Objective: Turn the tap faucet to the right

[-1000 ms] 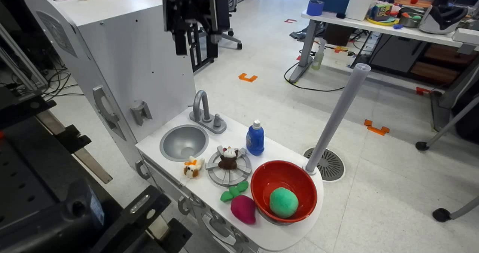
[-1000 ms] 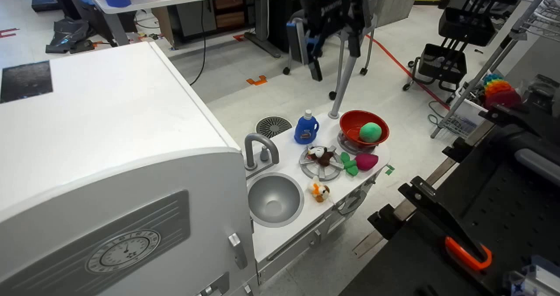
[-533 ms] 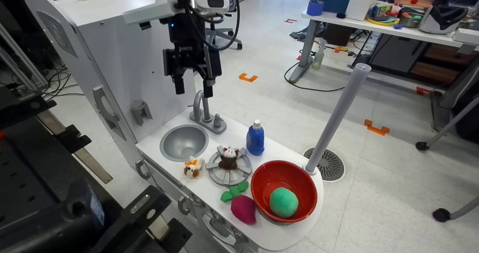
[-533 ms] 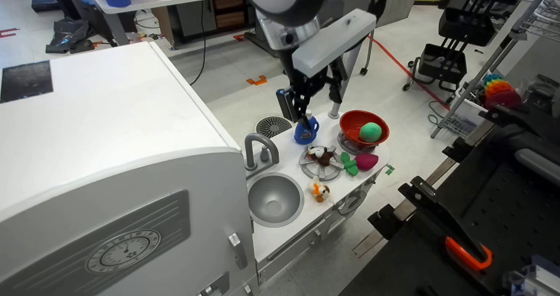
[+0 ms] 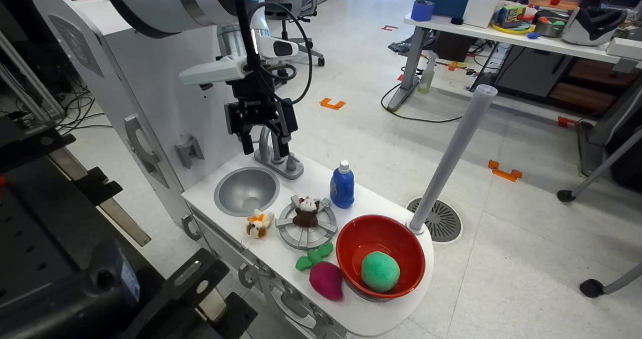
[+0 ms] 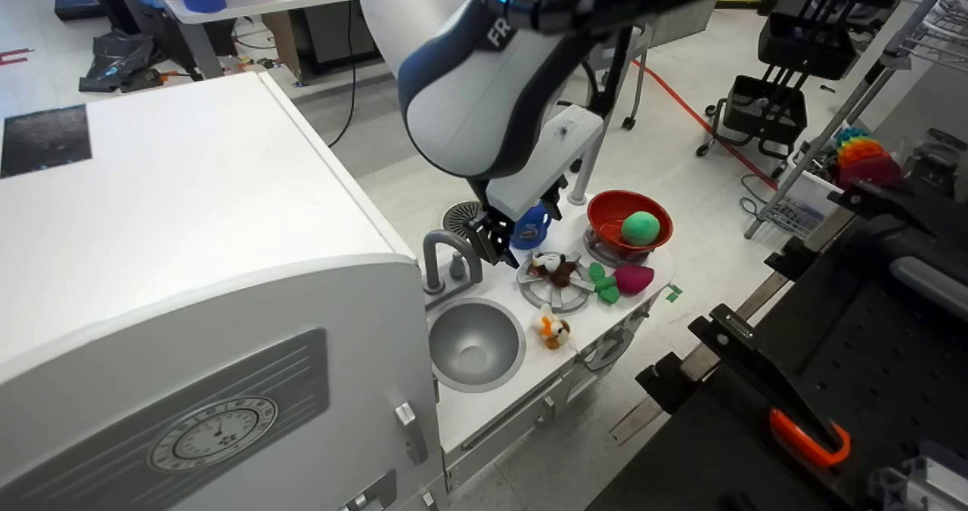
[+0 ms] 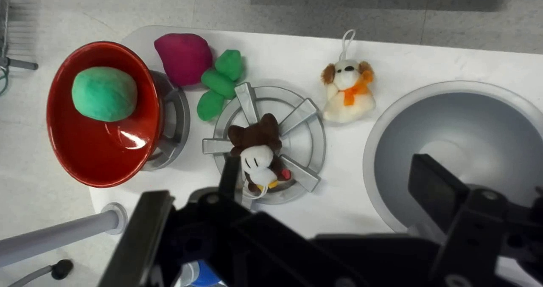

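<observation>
On a white desk (image 7: 288,62), an arched, silver-grey, plastic-looking tap faucet (image 6: 451,238) stands just beside a round grey sink basin (image 6: 463,337); its open end seems to point toward the basin. The robot's jaws hang near the basin, close to the tap in both exterior views, spread wide and holding nothing; whether they touch the tap cannot be told. The approach looks nearly done, while the rightward turn seems still to come. Well apart from the basin, a glossy red bowl (image 7: 80,147) holds one mint-green plush ball (image 7: 104,94). Nearer the basin are a capped blue plastic bottle (image 5: 342,191), its contents hidden, and a grey plastic stove ring (image 7: 299,116) carrying a brown-and-white plush toy (image 7: 258,155).
</observation>
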{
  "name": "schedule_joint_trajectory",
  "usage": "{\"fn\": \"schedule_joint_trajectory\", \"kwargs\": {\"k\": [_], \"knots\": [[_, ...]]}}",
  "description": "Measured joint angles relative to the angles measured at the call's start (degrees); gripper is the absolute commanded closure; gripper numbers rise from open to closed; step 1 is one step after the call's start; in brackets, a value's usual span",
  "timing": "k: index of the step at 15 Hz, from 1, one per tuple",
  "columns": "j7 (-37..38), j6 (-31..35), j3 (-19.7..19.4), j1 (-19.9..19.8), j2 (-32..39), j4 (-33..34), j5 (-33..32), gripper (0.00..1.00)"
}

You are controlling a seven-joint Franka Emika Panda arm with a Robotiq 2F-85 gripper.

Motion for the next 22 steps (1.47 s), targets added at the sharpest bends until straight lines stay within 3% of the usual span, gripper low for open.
{"fn": "schedule_joint_trajectory", "kwargs": {"k": [5,13,22], "knots": [[-5.60,3.69,0.53,0.07,4.35,4.26,0.02,0.00],[-9.81,21.77,0.56,-0.10,5.30,3.42,-0.10,0.00],[-10.04,22.17,-1.04,-0.62,9.04,6.38,1.84,0.00]]}}
